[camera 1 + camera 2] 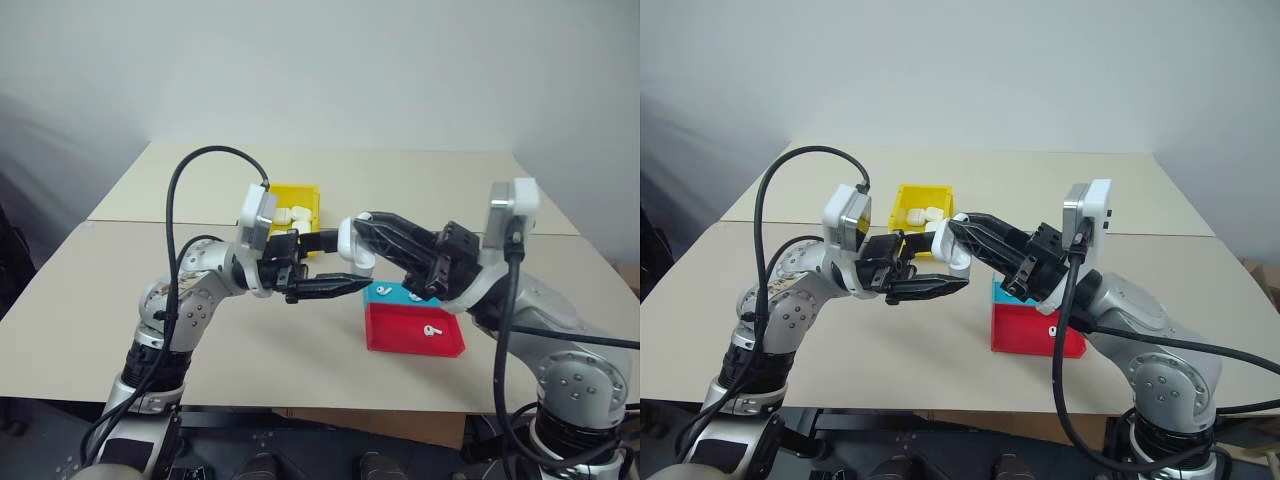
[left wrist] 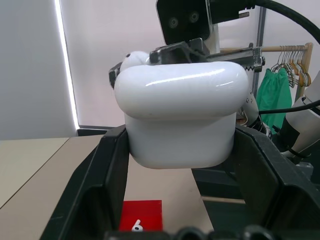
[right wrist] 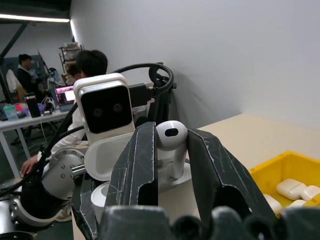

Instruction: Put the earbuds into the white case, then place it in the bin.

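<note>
My left gripper (image 1: 348,262) is shut on the white case (image 1: 356,246), holding it up above the table; the wrist view shows the case (image 2: 182,115) between the two black fingers (image 2: 111,170). The case's lid (image 3: 106,156) stands open. My right gripper (image 1: 364,226) reaches in from the right and is shut on one earbud (image 3: 172,138), pinched stem-down just above the case's open top. Other earbuds (image 1: 432,330) lie loose on the red and blue tray (image 1: 400,340). The yellow bin (image 1: 298,191) stands behind the grippers on the table.
Several white cases (image 1: 291,213) lie inside the yellow bin. The tray sits below and to the right of the grippers, near the table's front edge. People (image 3: 87,65) sit at desks in the background, away from the table.
</note>
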Robot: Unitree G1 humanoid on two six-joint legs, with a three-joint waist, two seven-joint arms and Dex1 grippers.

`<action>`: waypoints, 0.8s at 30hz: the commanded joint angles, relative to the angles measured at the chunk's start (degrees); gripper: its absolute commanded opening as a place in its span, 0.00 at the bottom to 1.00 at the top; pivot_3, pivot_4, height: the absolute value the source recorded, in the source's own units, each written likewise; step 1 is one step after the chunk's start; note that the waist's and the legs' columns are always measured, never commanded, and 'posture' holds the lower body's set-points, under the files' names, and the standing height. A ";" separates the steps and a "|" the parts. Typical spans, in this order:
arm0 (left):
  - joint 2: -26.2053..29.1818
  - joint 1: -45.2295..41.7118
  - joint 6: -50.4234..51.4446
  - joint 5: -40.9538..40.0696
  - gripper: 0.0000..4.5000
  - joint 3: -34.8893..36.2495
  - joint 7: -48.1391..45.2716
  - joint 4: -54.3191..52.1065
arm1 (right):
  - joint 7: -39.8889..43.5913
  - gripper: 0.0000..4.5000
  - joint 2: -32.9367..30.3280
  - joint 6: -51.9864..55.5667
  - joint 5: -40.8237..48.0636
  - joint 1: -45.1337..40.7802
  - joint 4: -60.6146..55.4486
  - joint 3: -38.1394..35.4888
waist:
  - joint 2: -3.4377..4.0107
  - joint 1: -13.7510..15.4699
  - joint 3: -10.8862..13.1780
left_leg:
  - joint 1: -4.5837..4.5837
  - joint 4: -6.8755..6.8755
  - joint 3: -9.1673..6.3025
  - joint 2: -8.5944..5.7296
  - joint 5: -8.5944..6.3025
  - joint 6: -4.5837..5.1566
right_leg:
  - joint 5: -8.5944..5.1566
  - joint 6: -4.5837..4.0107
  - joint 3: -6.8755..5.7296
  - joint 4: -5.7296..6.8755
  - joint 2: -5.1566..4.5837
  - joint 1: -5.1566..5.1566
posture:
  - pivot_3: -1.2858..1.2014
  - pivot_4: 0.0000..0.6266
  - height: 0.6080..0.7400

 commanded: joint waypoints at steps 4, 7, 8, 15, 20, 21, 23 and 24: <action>-0.26 -0.59 -1.55 -0.03 0.61 1.15 -0.44 -2.11 | 0.49 0.22 -1.60 -3.14 -1.51 0.26 -0.40 1.03 | 0.00 0.02 0.00 | 0.00 0.00 0.00 0.00 0.00 0.00 | 0.00 0.00 0.00 0.00 0.00 0.00 | 0.52 0.24 1.00; -0.29 -0.45 -1.61 0.14 0.61 1.20 -0.44 -2.23 | 0.81 0.22 -2.24 -3.26 -1.41 0.45 -0.36 1.38 | 0.00 0.05 0.00 | -0.01 0.00 0.00 0.00 0.00 0.00 | -0.01 -0.01 0.00 -0.01 0.00 -0.01 | 0.52 0.24 1.00; -0.31 -0.46 -1.65 0.22 0.61 1.21 -0.45 -2.14 | 1.10 0.22 -2.52 -3.31 -1.51 0.54 -0.34 1.57 | 0.00 0.05 0.00 | -0.02 0.00 0.00 0.00 0.00 0.00 | -0.01 -0.01 0.00 -0.02 0.00 -0.02 | 0.52 0.24 1.00; -0.65 -0.42 -2.04 0.83 0.61 1.36 -0.31 -1.83 | 1.68 0.68 -3.48 -4.08 -1.73 1.07 -0.32 1.98 | 0.00 0.07 0.00 | -0.03 -0.01 0.00 0.00 0.00 0.00 | -0.01 -0.01 0.00 -0.04 -0.01 -0.02 | 0.52 0.24 1.00; -0.92 -0.49 -2.26 1.32 0.61 1.42 -0.36 -1.49 | 1.92 0.82 -3.98 -4.72 -1.28 0.99 -0.12 1.76 | 0.00 0.06 0.00 | -0.03 -0.01 0.00 0.00 0.00 0.00 | -0.01 -0.01 0.00 -0.05 -0.01 -0.02 | 0.52 0.24 1.00; -0.95 -0.50 -2.26 1.34 0.61 1.43 -0.35 -1.47 | 1.95 0.82 -4.02 -4.80 -1.21 0.96 -0.11 1.71 | 0.00 0.07 0.00 | -0.03 -0.01 0.00 0.00 0.00 0.00 | -0.01 -0.02 0.00 -0.05 -0.01 -0.02 | 0.52 0.24 1.00; -1.05 -0.45 -2.30 1.41 0.61 1.46 -0.27 -1.47 | 1.78 0.82 -4.06 -4.99 -0.93 0.88 -0.13 1.25 | 0.00 0.07 0.00 | -0.03 -0.01 0.00 0.00 0.00 0.00 | -0.02 -0.02 0.00 -0.05 -0.01 -0.02 | 0.52 0.24 1.00; -1.09 -0.40 -2.35 1.43 0.61 1.52 -0.22 -1.44 | 1.67 0.82 -4.09 -5.19 -0.53 0.80 -0.04 0.67 | -0.01 0.07 0.00 | -0.03 -0.01 0.00 0.00 0.00 0.00 | -0.02 -0.02 0.00 -0.05 -0.01 -0.02 | 0.52 0.24 1.00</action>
